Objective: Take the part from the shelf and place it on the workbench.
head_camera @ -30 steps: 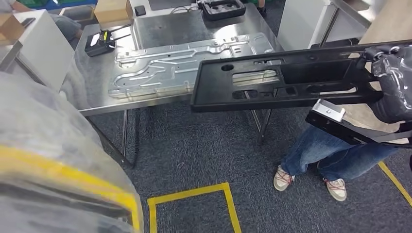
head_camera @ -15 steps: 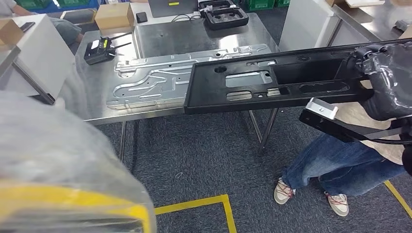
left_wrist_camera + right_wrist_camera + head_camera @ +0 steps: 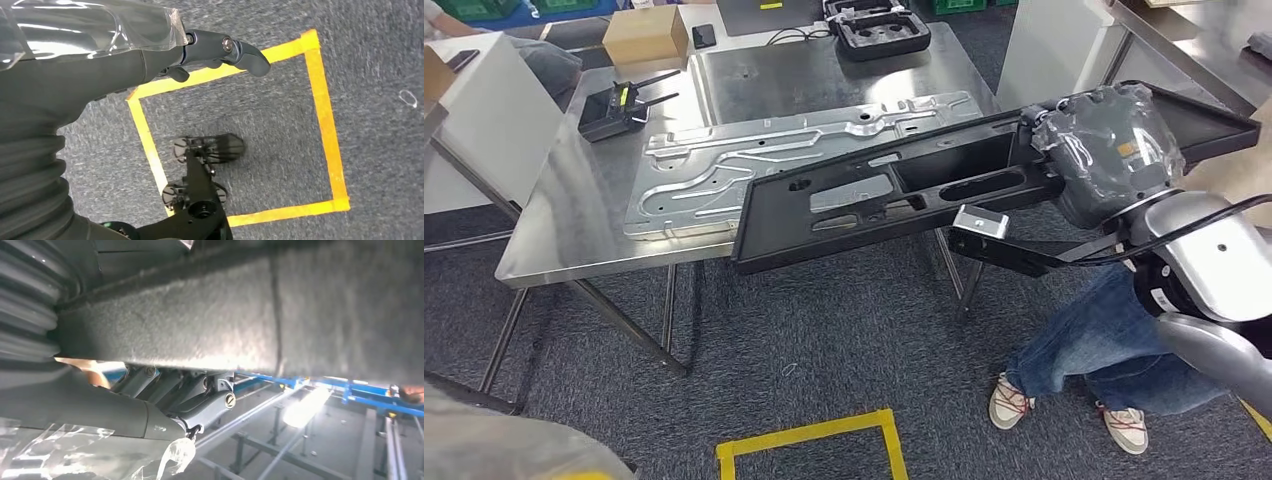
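My right hand (image 3: 1104, 150), wrapped in clear plastic, grips a long black frame part (image 3: 874, 200) near its right end. The part slants down to the left, its low end over the front edge of the steel workbench (image 3: 574, 230). A black bar with a silver bracket (image 3: 980, 222) hangs beneath it. In the right wrist view the part's rough underside (image 3: 250, 315) lies across my curled fingers (image 3: 200, 390). My left hand (image 3: 220, 50) hangs above the floor and holds nothing.
A silver stamped metal panel (image 3: 794, 160) covers the bench's middle. A black handheld device (image 3: 609, 105), a cardboard box (image 3: 644, 35) and a black tray (image 3: 879, 22) sit farther back. A person in jeans (image 3: 1084, 350) stands at the right. Yellow tape (image 3: 809, 440) marks the floor.
The view has shifted. The black part has swung left and tilted, its left end now lower and over the bench's front edge. My right hand has come further into view.
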Robot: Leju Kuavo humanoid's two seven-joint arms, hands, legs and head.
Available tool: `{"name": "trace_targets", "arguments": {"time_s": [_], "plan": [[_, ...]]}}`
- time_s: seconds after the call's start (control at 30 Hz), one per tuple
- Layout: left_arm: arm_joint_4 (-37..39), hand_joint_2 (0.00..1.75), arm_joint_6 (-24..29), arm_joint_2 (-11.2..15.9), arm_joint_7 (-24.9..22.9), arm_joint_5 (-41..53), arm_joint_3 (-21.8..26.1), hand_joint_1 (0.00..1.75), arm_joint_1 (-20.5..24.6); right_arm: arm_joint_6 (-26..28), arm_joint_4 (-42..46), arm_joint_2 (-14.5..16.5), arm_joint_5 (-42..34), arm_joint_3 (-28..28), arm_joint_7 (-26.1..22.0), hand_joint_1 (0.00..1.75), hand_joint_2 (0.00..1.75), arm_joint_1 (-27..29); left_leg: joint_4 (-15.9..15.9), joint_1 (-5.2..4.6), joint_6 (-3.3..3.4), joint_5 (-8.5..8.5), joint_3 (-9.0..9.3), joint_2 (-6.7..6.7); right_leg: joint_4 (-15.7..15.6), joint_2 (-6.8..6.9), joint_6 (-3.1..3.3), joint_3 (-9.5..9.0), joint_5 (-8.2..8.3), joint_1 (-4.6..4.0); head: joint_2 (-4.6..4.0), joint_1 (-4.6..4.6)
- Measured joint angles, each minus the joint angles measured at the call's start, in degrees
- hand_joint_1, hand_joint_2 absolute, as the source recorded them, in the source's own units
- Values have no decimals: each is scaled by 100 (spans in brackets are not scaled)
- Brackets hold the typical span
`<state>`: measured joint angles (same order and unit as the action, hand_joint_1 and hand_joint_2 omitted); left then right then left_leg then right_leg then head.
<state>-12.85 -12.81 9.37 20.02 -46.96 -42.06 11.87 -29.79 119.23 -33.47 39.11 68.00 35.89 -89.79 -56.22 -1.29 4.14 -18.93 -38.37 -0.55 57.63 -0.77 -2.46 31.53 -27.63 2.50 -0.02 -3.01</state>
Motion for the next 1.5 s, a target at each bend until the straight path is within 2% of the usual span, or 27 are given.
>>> {"name": "trace_targets", "arguments": {"time_s": [0.07,0.17,0.2,0.27,0.3,0.33,0.37,0.4,0.47,0.5,0.6,0.67,0.7,0.8,0.83,0.87,0.97,1.03,1.1,1.17,1.2,1.27,1.33,1.37,1.4,1.47,1.5], "plan": [[0,175,-10,3,-3,9,-25,0,16,38,-77,92,-1,102,-6,175,175,-5,93,-63,64,-23,78,0,-67,-16,-62,-53,-30,32,0,1],[0,175,-12,13,-3,20,-39,0,48,119,-159,180,3,195,3,175,175,44,380,-57,121,17,390,15,57,23,-105,-91,-140,24,0,5],[0,175,-10,9,-3,26,-41,0,66,152,-175,191,8,228,6,175,175,62,454,-45,127,11,482,20,332,37,-91,44,-247,5,0,8],[0,175,-5,2,-5,46,-43,0,91,193,-192,203,27,297,10,175,175,88,463,-73,146,-60,571,15,1094,44,-78,532,-472,-36,0,9],[0,175,-4,-5,-7,56,-44,0,85,197,-201,204,36,327,14,175,175,116,451,-84,145,-109,608,7,1356,44,-80,752,-485,-54,0,9],[0,175,-5,-13,-10,66,-46,0,73,191,-213,204,42,357,18,175,175,141,428,-92,143,-163,647,-2,1414,44,-81,879,-379,-66,0,9],[0,175,-6,-21,-12,71,-50,0,63,180,-224,203,43,384,19,175,175,156,393,-96,134,-225,687,-13,1228,45,-77,884,-155,-74,0,9],[0,175,-7,-27,-14,76,-54,0,55,160,-232,203,42,407,20,175,175,161,341,-97,121,-299,727,-24,841,49,-69,782,144,-80,0,10],[0,175,-7,-31,-19,82,-58,0,54,106,-245,201,32,439,20,175,175,146,224,-112,78,-450,754,-38,137,56,-33,536,515,-95,0,9],[0,175,-5,-32,-21,85,-60,0,56,76,-251,201,19,448,19,175,175,137,178,-119,56,-504,747,-40,-40,55,-11,469,567,-104,0,8],[0,175,-12,-20,-22,80,-65,0,41,-7,-275,189,-45,455,23,175,175,111,135,-134,3,-586,725,-40,-87,43,63,452,510,-98,0,10],[0,175,-40,-5,-16,74,-69,0,33,-48,-284,181,-84,455,22,175,175,86,-76,-121,-79,-723,643,-33,-104,48,103,409,479,-50,0,-1],[0,175,-33,4,-15,72,-70,0,32,-61,-287,182,-98,455,21,175,175,75,-371,-83,-141,-855,498,-29,-109,52,116,384,460,-30,0,-6],[0,175,28,1,-19,70,-72,0,4,-89,-296,185,-139,465,27,175,175,64,-1517,93,-327,-1190,-180,-7,-109,49,103,341,396,4,0,-12],[0,175,31,-4,-19,72,-74,0,-14,-95,-297,185,-154,475,33,175,175,64,-1635,144,-371,-1144,-302,2,-108,45,82,317,371,20,0,-11],[0,175,28,-8,-19,71,-76,0,-27,-99,-297,184,-167,485,42,175,175,64,-1508,189,-413,-983,-305,11,-108,42,53,282,343,41,0,-11],[0,175,24,-11,-15,67,-78,0,-35,-104,-297,182,-195,494,98,175,175,28,-292,252,-498,-285,142,18,-118,38,-62,159,252,102,0,-12],[0,175,24,-11,-9,58,-78,0,-39,-121,-297,178,-219,495,135,175,175,-13,94,216,-449,-206,314,13,-139,31,-150,129,217,111,0,-11],[0,175,24,-10,-2,50,-78,0,-49,-147,-296,162,-257,499,158,175,175,-33,102,168,-344,-271,348,10,-183,25,-240,100,198,121,0,-9],[0,175,24,-9,4,48,-78,0,-60,-167,-293,134,-298,504,191,175,175,-47,138,157,-234,-289,419,6,-72,46,-277,103,118,131,0,-5],[0,175,27,-8,6,47,-78,0,-63,-178,-292,122,-324,509,214,175,175,-65,159,151,-169,-300,466,7,162,58,-265,201,8,118,0,-2],[0,175,40,-8,5,49,-78,0,-76,-199,-290,103,-374,527,255,175,175,-97,167,114,-58,-352,538,9,984,68,-207,630,-296,56,0,3],[0,175,50,-10,2,59,-78,0,-109,-225,-290,79,-419,550,290,175,175,-100,164,56,8,-414,621,1,1583,66,-164,1030,-393,-13,0,4],[0,175,50,-11,-2,68,-78,0,-126,-234,-290,65,-434,560,307,175,175,-99,162,32,24,-450,670,-5,1559,66,-141,1080,-270,-39,0,4],[0,175,50,-12,-4,79,-78,0,-139,-240,-290,53,-443,570,321,175,175,-100,160,10,30,-492,726,-13,1302,67,-113,1017,-48,-59,0,5],[0,175,50,-12,-13,93,-78,0,-145,-240,-287,37,-455,588,340,175,175,-125,136,-33,13,-591,816,-27,488,72,-49,714,411,-89,0,4],[0,175,50,-10,-17,99,-78,0,-143,-239,-284,32,-464,595,344,175,175,-145,120,-55,-4,-638,835,-32,178,73,-21,592,532,-96,0,3]]}}
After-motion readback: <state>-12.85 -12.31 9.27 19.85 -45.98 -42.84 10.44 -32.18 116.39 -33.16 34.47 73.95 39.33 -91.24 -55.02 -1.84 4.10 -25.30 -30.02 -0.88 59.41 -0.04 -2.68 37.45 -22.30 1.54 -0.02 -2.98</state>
